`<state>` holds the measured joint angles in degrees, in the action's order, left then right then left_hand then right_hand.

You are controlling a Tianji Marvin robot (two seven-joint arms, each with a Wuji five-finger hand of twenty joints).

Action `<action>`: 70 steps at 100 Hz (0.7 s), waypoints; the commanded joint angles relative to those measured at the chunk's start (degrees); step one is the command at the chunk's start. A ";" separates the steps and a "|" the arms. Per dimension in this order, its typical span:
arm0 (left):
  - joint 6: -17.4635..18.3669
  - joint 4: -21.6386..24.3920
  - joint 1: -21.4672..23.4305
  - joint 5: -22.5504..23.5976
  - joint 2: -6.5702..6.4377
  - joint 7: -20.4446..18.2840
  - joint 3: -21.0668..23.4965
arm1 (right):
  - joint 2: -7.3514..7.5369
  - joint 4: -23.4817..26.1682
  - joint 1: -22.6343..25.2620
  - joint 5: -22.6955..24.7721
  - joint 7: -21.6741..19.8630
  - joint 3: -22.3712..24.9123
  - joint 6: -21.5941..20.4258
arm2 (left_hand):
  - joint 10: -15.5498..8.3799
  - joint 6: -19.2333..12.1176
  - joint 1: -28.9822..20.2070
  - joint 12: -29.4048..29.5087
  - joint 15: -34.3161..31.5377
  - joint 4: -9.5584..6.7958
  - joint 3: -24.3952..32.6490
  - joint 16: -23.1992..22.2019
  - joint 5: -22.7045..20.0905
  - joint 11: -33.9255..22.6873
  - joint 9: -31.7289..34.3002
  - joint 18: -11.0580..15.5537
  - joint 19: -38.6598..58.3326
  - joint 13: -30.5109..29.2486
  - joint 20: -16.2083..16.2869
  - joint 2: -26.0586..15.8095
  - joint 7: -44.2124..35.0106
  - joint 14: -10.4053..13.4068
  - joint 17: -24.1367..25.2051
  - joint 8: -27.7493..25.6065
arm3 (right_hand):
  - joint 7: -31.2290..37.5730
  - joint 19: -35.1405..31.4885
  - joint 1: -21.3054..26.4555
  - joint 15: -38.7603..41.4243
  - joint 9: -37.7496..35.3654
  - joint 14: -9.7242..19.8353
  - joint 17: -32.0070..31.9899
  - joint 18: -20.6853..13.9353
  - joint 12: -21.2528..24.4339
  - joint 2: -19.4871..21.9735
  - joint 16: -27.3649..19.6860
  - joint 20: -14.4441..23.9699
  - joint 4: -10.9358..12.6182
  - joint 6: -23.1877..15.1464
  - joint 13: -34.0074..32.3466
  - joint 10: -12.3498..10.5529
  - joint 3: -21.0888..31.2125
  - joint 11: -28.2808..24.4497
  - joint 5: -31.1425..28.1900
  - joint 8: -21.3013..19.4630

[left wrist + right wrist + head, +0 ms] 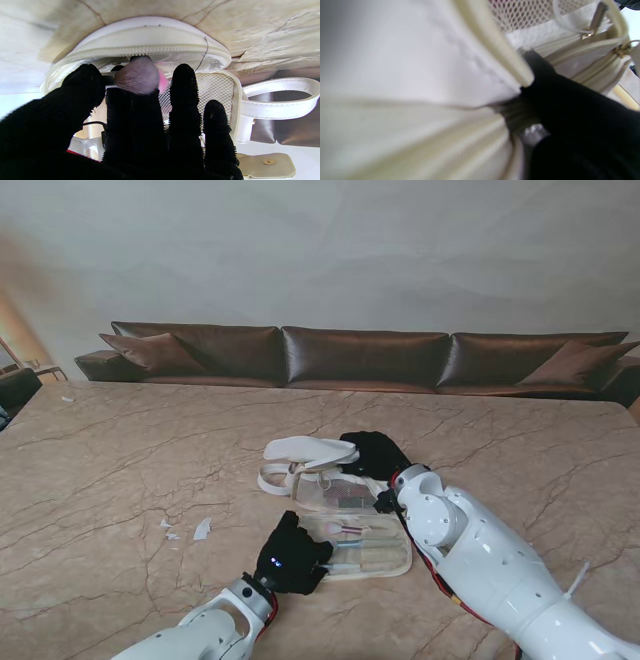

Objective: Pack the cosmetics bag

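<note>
Marble table (120, 470) wide around opened cosmetics bag (385, 565).

Soft, even daylight fills the stand view; the marble bench (120, 470) is evenly lit, with faint shadows and no hard glare. The wall behind dims toward 9 o'clock, with a warm tint at that edge. In the left wrist view the black-gloved left hand (140, 130) reads as a near-featureless silhouette, while the white cosmetics bag (150, 37) beyond it is sharp and bright. The right wrist view is badly blurred: pale fabric smears across 9 o'clock, and only the mesh near 12 o'clock is in focus.
</note>
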<state>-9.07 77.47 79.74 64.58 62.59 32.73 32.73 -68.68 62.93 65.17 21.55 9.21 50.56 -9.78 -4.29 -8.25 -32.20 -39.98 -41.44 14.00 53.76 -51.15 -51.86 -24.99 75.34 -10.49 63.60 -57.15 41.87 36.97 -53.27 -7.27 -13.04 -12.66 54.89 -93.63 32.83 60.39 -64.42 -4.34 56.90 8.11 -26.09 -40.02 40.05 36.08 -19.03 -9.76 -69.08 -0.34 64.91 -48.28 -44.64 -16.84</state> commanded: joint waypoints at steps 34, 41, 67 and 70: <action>-1.17 -2.67 -2.05 -2.06 2.00 1.40 -3.69 | -0.74 0.43 0.77 -0.21 -0.12 -0.66 -0.51 | 0.49 -1.70 -3.07 -0.85 -1.24 0.70 2.63 -1.31 -2.98 -0.48 2.70 -1.45 1.88 -1.41 0.99 0.04 -3.87 -1.00 -0.24 0.20 | 4.96 -5.50 4.18 3.48 -1.95 3.74 2.20 -1.23 0.29 5.09 -0.14 0.64 1.22 -7.83 -6.35 -0.69 4.02 -1.48 -2.87 0.80; -1.65 -3.00 -2.38 -2.46 2.40 1.89 -4.25 | -0.74 0.42 0.82 -0.22 -0.11 -0.73 -0.52 | 0.59 -1.66 -3.10 -0.82 -1.30 0.72 2.63 -1.33 -3.01 -0.47 2.69 -1.48 2.18 -1.50 1.08 0.16 -3.90 -1.07 -0.61 0.20 | 5.02 -5.50 4.19 3.49 -1.95 3.73 2.20 -1.23 0.29 5.06 -0.14 0.64 1.22 -7.73 -6.35 -0.69 4.02 -1.49 -2.97 0.79; -3.76 -3.77 -3.64 -3.76 3.95 2.88 -6.67 | -0.81 0.34 0.95 -0.45 -0.10 -0.92 -0.50 | 0.74 -1.54 -3.25 -0.50 -1.35 0.68 2.46 -1.27 -2.99 -0.33 2.63 -0.80 3.67 -1.63 1.53 0.07 -3.92 -0.67 -2.02 0.25 | 4.99 -5.50 4.22 3.55 -1.99 3.77 2.20 -1.23 0.28 5.08 -0.11 0.64 1.23 -7.68 -6.36 -0.72 4.05 -1.52 -3.04 0.79; -4.16 -4.06 -3.82 -4.04 4.26 3.09 -7.06 | -0.83 0.32 0.96 -0.49 -0.10 -0.94 -0.50 | 0.81 -1.51 -3.30 -0.47 -1.31 0.66 2.43 -1.24 -2.98 -0.32 2.61 -0.67 3.67 -1.56 1.51 0.07 -3.91 -0.70 -1.94 0.26 | 5.01 -5.50 4.23 3.56 -1.99 3.77 2.20 -1.23 0.28 5.06 -0.11 0.64 1.23 -7.67 -6.36 -0.73 4.04 -1.52 -3.11 0.78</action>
<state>-12.68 73.66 75.84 60.93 65.64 35.83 26.25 -68.67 62.95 65.25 21.41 9.34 50.27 -9.97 -3.25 -7.37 -32.69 -40.57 -42.22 14.00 53.89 -51.67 -52.16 -26.15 75.36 -10.70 65.78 -57.83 42.46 36.97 -53.27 -7.44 -15.21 -12.56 54.89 -93.63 32.84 60.50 -64.42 -4.38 56.90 8.25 -26.09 -40.02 40.05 36.08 -19.02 -9.76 -69.08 -0.34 64.92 -48.28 -44.64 -16.84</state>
